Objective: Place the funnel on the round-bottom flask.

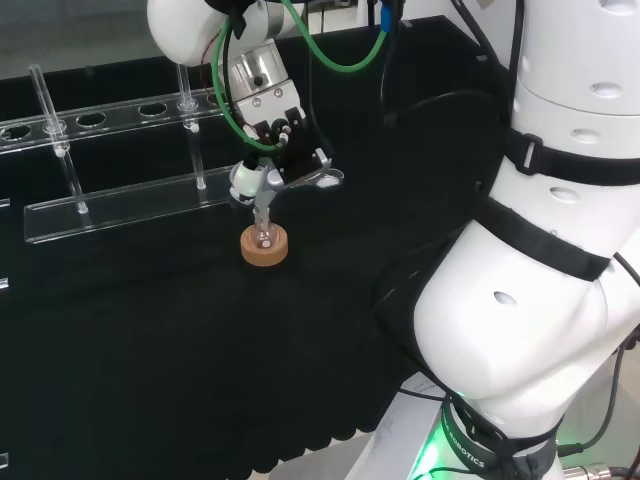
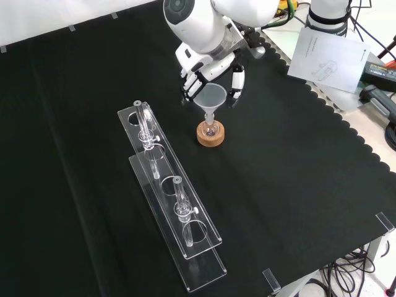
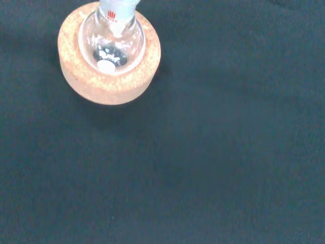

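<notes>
the hand (image 2: 213, 73) hung over the flask (image 2: 210, 129), its fingers (image 2: 237, 83) spread open beside the wide cone of the funnel (image 2: 211, 99) and no longer pinching it. the funnel's stem pointed down into the flask's neck, and in the front view it seemed already seated there, though how deep it sat could not be told. the flask rested in a cork ring (image 2: 211, 136) on the black cloth (image 2: 297, 161).

the main risk, as i judged it, lay in the drawing away: if the fingers dragged on the rim as they left, the funnel could tip, or pull the light flask off its ring. a stem caught on the lip of the neck would do the same.

room was good. the clear rack (image 2: 170, 192) with its tubes stood well apart on the front view's left, and bare cloth lay on the other sides of the ring. straight up looked the safest way out.
</notes>
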Robot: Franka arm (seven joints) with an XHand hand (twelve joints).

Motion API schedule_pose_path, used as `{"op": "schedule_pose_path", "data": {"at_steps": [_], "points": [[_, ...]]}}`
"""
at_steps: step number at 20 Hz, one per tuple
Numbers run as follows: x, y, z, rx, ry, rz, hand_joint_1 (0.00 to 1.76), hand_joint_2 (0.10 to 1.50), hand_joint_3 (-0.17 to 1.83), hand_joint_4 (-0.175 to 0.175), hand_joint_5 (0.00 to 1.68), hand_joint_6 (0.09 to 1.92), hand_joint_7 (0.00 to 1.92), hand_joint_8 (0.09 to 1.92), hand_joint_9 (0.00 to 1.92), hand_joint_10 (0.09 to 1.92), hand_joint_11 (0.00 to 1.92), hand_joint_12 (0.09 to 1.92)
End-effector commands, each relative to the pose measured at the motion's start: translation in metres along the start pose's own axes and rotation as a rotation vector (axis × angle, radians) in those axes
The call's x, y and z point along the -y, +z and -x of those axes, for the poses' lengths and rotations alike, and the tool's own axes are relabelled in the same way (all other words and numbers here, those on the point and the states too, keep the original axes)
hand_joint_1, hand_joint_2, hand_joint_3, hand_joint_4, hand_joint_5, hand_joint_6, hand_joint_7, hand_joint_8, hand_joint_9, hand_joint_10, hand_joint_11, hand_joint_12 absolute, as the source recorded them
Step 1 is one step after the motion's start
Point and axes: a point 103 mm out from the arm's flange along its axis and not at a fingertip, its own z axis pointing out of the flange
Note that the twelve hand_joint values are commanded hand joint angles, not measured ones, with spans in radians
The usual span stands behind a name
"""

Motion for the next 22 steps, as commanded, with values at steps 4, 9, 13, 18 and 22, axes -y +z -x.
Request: {"op": "schedule_pose_path", "data": {"at_steps": [4, 9, 13, 18, 22], "points": [[0.004, 0.004, 0.002, 0.013, -0.030, -0.052, 0.51, 0.71, 0.32, -0.010, 0.05, 0.09, 0.00, 0.39, 0.21, 0.77, 0.27, 1.46], [0.015, -0.006, 0.005, -0.011, -0.051, 0.054, 0.44, 0.68, 0.22, -0.005, 0.00, 0.09, 0.00, 0.11, 0.02, 0.80, 0.18, 1.50], [0.025, -0.026, 0.016, -0.016, -0.061, 0.094, 0.42, 0.68, 0.19, -0.007, 0.00, 0.09, 0.01, 0.09, 0.00, 0.76, 0.15, 1.50], [0.037, -0.055, 0.027, 0.056, -0.047, 0.151, 0.44, 0.72, 0.13, -0.012, 0.01, 0.09, 0.02, 0.32, 0.09, 0.79, 0.16, 1.50], [0.042, -0.075, 0.038, 0.067, -0.059, 0.216, 0.52, 0.75, 0.13, -0.016, 0.15, 0.09, 0.08, 0.57, 0.28, 0.73, 0.24, 1.46]]}}
